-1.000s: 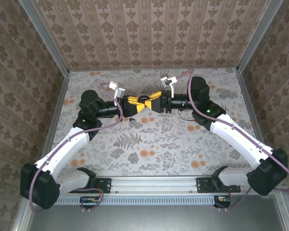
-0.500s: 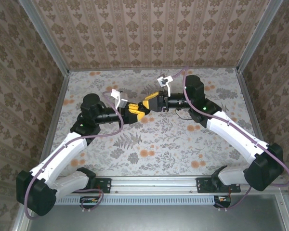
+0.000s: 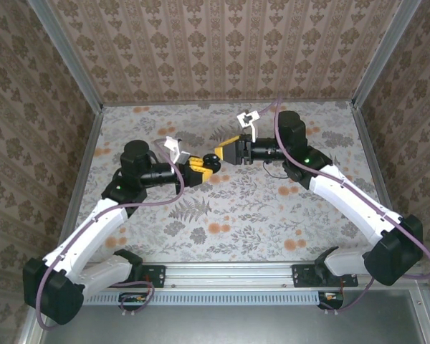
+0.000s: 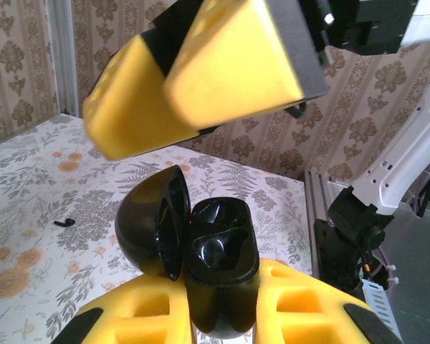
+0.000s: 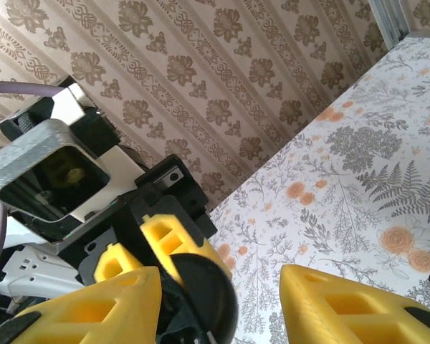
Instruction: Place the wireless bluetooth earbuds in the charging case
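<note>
Left wrist view is showing the charging case (image 4: 221, 251) standing with its long axis running from 6 to 12 o'clock, its open mouth facing the lens. Its lid (image 4: 147, 229) is hanging open on a side hinge toward 9 o'clock, and the shell is looking glossy black, with hollow wells showing in the base. I am clamping the lower end of the case in my left gripper (image 4: 216, 294), both yellow fingers (image 4: 129, 319) pressing on its sides. My right gripper (image 4: 201, 79) is hanging at 12 o'clock just above the lid, apart from it. In the right wrist view its jaws are standing clearly apart and gripping nothing. In the top external view the two grippers are facing each other a little toward 12 o'clock from the middle of the table (image 3: 236, 215), my left one pointing toward 3 o'clock and my right toward 9. A small black piece (image 4: 64, 223) is lying on the table at 9 o'clock of the case, well apart, too small for me to tell whether it is an earbud.
</note>
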Tool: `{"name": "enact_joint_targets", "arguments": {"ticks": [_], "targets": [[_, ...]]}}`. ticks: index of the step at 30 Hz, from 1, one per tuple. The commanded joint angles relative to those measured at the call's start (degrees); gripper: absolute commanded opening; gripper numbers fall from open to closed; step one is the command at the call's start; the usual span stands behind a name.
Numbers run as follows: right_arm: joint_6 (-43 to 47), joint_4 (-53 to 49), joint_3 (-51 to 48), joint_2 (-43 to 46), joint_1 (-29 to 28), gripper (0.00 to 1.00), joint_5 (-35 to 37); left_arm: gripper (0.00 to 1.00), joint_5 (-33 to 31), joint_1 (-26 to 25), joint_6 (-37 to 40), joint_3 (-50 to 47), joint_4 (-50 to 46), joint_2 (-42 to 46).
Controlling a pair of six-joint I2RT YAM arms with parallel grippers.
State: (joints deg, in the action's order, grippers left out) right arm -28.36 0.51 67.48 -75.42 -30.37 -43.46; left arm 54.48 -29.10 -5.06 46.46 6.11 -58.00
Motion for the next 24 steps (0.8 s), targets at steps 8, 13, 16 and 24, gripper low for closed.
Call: {"name": "enact_joint_targets", "arguments": {"ticks": [8, 13, 16, 24], "targets": [[1.66, -17.45, 6.96, -3.58, 0.14, 0.58, 17.24, 0.0, -8.2, 2.29, 4.03, -2.23, -7.76, 5.84], [-0.23, -20.52, 9.59, -13.51, -0.36, 0.59, 15.21, 0.0, -13.57, 2.68, 6.01, -3.46, -13.07, 10.6], [4.28, -25.41, 14.38, -20.32, -2.25, 0.59, 15.58, 0.0, -15.71, 2.73, 6.86, -4.03, -15.47, 13.54], [16.82, -39.35, 34.04, -40.29, -8.0, 0.52, 26.06, 0.0, -19.58, 4.22, 8.53, -4.65, -20.7, 20.12]]}}
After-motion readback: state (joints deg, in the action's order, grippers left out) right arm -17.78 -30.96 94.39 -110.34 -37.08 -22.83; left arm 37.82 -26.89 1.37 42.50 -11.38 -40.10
